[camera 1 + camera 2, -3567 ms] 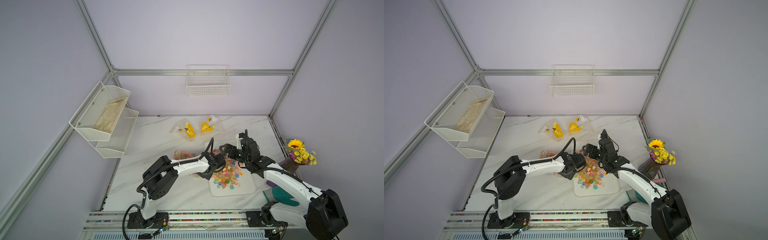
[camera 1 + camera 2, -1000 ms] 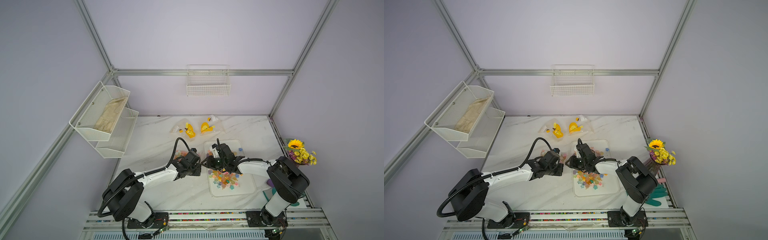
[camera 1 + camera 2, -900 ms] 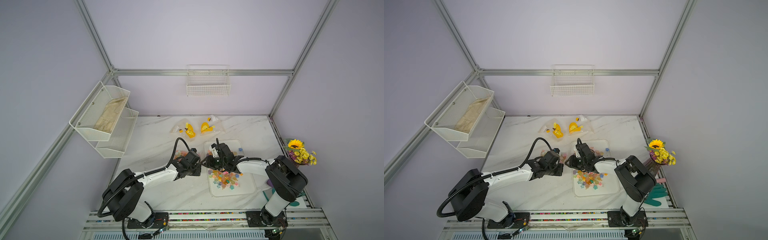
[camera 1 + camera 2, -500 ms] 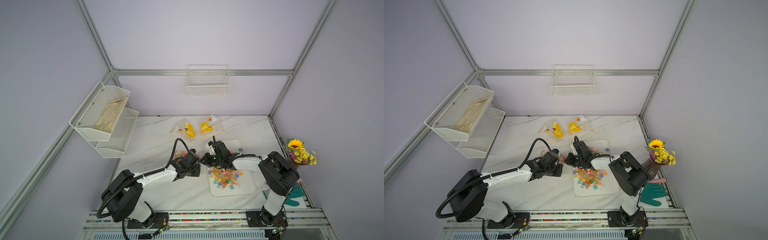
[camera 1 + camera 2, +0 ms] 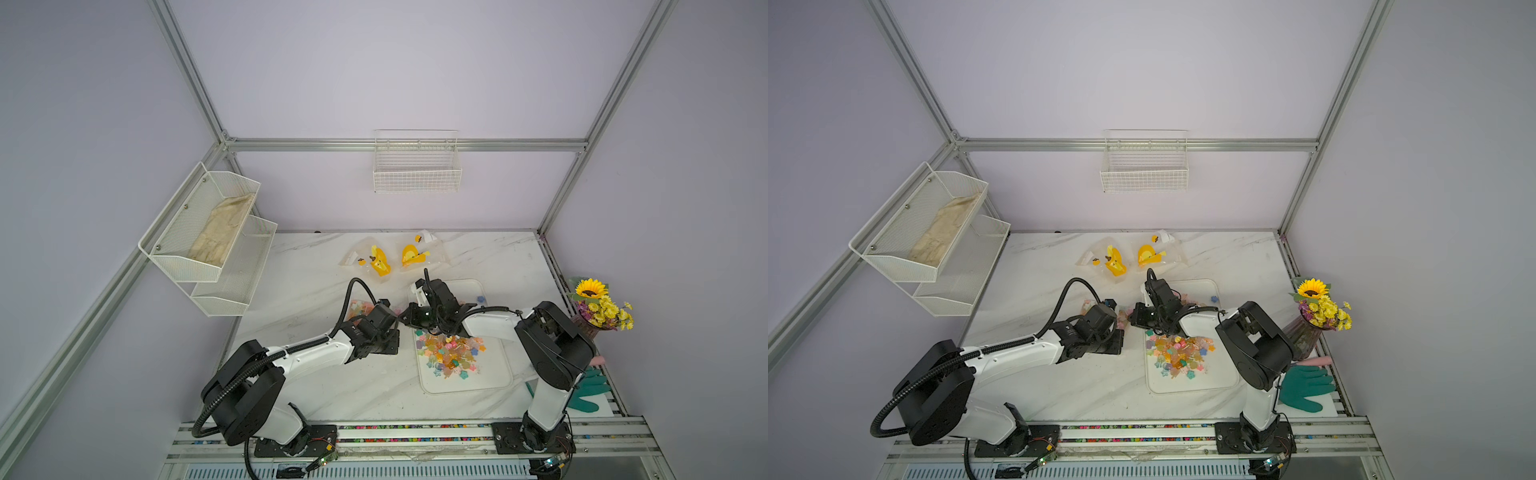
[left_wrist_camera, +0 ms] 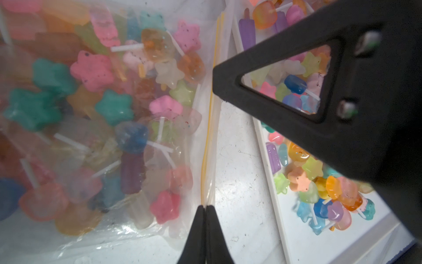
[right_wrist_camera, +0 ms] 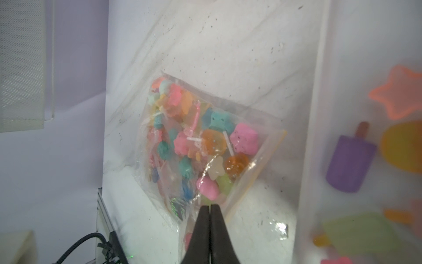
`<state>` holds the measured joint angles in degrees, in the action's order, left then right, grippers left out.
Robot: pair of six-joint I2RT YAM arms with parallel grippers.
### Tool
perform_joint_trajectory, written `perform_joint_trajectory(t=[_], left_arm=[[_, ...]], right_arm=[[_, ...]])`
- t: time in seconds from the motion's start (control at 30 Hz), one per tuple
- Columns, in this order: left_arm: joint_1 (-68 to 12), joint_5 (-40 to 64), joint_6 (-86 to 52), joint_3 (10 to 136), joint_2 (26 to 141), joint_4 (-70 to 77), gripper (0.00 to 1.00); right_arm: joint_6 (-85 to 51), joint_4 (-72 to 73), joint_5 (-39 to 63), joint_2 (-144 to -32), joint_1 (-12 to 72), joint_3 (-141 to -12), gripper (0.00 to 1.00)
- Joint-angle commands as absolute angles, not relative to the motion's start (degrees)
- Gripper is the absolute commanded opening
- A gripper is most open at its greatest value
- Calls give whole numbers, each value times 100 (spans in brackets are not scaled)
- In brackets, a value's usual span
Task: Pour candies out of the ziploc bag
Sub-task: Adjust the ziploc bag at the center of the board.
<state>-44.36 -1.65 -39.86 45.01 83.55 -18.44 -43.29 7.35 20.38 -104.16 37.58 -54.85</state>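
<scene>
Reaching inward from the rail at the lower edge of both top views with the left arm (image 5: 307, 357) and the right arm (image 5: 490, 324), wrists meeting at mid-frame over the marble table (image 5: 332, 395).

Showing a teal glove (image 5: 1306, 388) at lower right, beside the right arm's base.

Carrying a loose heap of candies (image 5: 451, 353) on the white tray (image 5: 469, 384), just right of centre, partly under the right wrist.

Pinching the ziploc bag (image 6: 182, 230) with the left jaws: pressed fully together on the yellow zip strip at the bag's mouth, lower centre of the left wrist view.

Pinching the same bag with the right jaws: pressed together on the clear film near the mouth, lower centre of the right wrist view.

Lying on the table just left of the tray, mouth edge turned toward the tray rim, with a strip of bare table between them. Holding many more candies inside, filling the left half of the left wrist view.

Showing farther back two clear packets of yellow toys (image 5: 380, 262) at upper centre of the table, a flower bouquet (image 5: 598, 307) at the right edge, a wire basket (image 5: 417, 166) on the back wall, and a two-tier mesh shelf (image 5: 208, 241) at left.
</scene>
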Motion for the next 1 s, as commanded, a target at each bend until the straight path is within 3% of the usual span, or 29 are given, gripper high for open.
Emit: perform_joint_trajectory(t=[0.0,0.5,0.7,0.97], left_arm=[[-4408,-112,-4017,4327,8274,-1733,13],[-4447,8,-3819,4669,8690,-1720,22],[-4499,9,-3729,4812,8714,-1773,29],[-4582,-9,-3608,5088,8922,-1956,28]], right_arm=[[-4194,544,1815,-10253,3786,-5548,17],[-4350,363,1424,-9541,3696,-5301,47],[-4368,352,1503,-9361,3527,-5169,51],[-4357,352,1535,-9243,3445,-5037,53]])
